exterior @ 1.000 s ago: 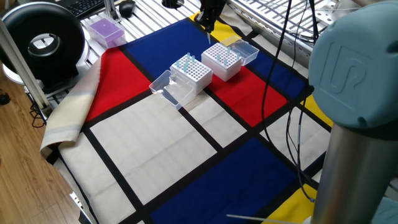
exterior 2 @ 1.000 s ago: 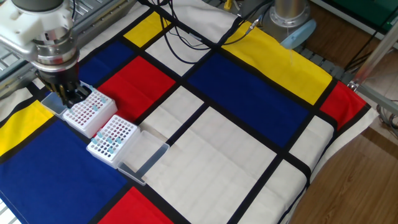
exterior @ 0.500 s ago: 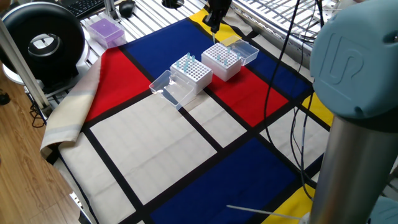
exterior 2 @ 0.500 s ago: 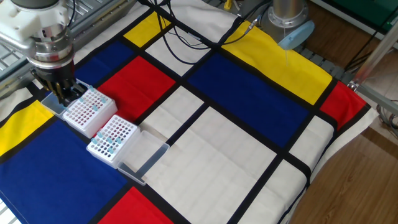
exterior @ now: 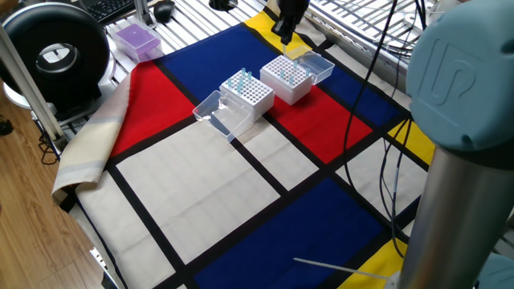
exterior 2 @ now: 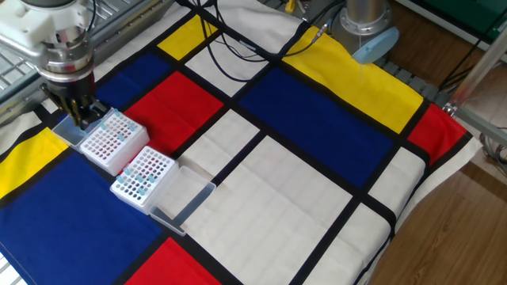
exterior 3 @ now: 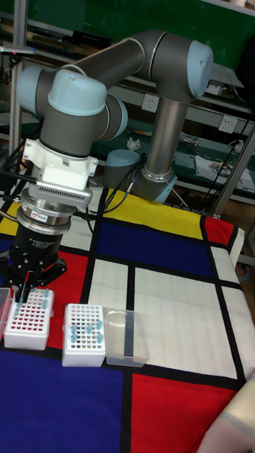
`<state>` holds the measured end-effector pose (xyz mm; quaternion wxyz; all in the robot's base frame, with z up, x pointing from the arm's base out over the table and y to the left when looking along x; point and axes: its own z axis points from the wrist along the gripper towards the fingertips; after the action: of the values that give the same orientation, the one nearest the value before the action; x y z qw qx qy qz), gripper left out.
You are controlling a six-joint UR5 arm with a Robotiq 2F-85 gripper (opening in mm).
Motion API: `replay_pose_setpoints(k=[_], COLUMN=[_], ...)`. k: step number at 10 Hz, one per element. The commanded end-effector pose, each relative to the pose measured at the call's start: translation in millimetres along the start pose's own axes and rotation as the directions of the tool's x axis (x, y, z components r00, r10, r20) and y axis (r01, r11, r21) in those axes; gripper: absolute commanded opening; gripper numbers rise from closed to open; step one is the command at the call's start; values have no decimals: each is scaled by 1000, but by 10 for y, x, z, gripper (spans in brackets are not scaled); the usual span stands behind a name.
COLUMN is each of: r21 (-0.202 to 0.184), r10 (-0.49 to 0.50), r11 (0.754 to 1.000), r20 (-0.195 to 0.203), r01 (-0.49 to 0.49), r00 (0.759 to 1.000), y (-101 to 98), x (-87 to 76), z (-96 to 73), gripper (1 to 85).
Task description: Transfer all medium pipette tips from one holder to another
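We see a patterned cloth (exterior: 201,193) of red, blue, yellow and white blocks with black lines covering the table. Its corner hangs over the table's edge near the wooden floor (exterior: 32,233). Beyond the cloth's far corner sits a small purple box (exterior: 135,38), and just beside it a round black device (exterior: 55,48) with a white centre. A dark keyboard (exterior: 108,7) lies at the table's far edge. Black cables (exterior 2: 238,55) trail across the yellow and blue blocks. In the tall fixed view we see metal shelving (exterior 3: 227,92) against a green wall (exterior 3: 106,18).
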<state>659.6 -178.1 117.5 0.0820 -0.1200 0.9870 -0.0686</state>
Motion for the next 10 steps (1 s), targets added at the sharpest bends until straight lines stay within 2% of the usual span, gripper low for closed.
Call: replay_pose_setpoints(k=[1, 6, 10], r21=[-5, -31, -49], r10=[26, 64, 70], r11=[1000, 997, 996], r20=[-6, -23, -22], r01=[-26, -65, -71], r00=[1000, 998, 997], y=[-34, 42, 93], x=[122, 198, 190], z=[16, 1, 0], gripper=[87, 87, 90])
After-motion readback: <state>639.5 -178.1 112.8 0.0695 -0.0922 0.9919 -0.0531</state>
